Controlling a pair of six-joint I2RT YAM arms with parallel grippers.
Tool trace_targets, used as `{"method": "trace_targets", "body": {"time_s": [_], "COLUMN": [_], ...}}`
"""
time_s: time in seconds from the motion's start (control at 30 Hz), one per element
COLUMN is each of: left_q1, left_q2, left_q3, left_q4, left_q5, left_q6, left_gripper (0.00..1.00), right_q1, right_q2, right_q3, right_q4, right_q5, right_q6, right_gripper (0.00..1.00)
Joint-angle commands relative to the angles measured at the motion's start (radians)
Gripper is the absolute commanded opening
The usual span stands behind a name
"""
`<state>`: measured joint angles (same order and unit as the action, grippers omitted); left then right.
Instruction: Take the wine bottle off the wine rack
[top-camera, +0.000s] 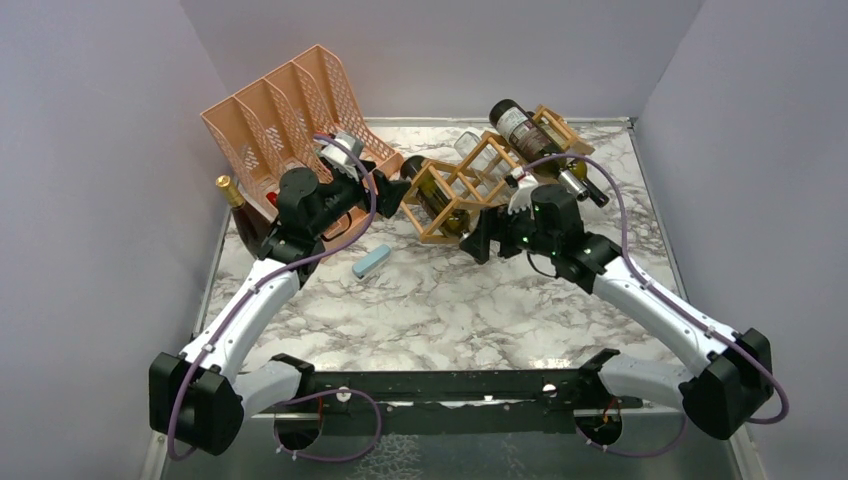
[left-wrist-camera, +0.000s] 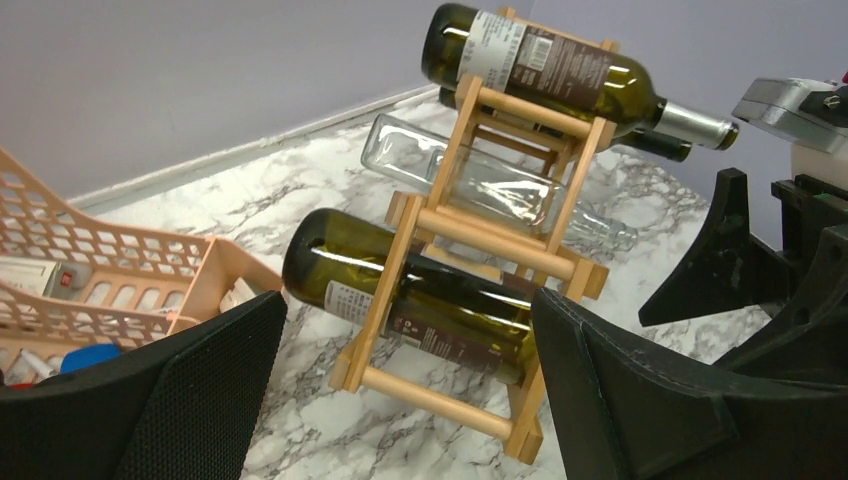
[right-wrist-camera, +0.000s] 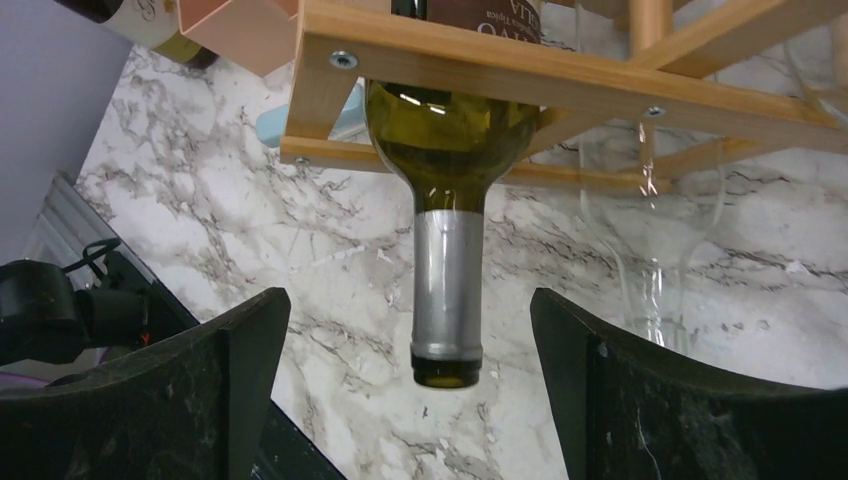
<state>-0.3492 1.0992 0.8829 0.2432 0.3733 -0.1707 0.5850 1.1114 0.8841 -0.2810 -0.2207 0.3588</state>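
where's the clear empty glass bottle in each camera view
Top external: the clear bottle lies in the middle of the wine rack, upper centre.
Left wrist: it lies upper centre, through the rack's middle opening, between two dark bottles.
Right wrist: its neck and shoulder show, right of centre, hanging below the slats.
Shared landmark: the wooden rack, visible in all three views.

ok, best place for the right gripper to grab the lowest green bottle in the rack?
The foil-capped neck: it sticks clear out of the wine rack, bare all round. Right gripper is open astride it; close there and pull along the bottle's axis.
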Motion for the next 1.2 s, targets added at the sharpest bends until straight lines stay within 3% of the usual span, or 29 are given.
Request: {"method": "trace_targets", "body": {"time_s": [0.0,0.6,1.17], "left_q1": [-0.010,-0.030,-0.034], "left_q2": [0.009,0.060,0.063], "left_q3": [-0.033,-0.038,-0.044], "left_q4": [0.049,0.026,0.023], "left_q5": [-0.024,-0.082,-0.097], "left_q6": [0.008,0.013,0.032], "left_gripper": [0.99,0.99,0.99], "right_q1": [-0.001,-0.001,-0.002], "right_q2": [0.080,0.304,0.467], "right_q3": [-0.006,0.029,0.121], "right_q4": [0.147,0.283,0.386], "right_q5": [-0.070,-0.094,-0.108], "right_q6": [0.007,0.031,0.064], "right_gripper": [0.91,0.75,0.44]}}
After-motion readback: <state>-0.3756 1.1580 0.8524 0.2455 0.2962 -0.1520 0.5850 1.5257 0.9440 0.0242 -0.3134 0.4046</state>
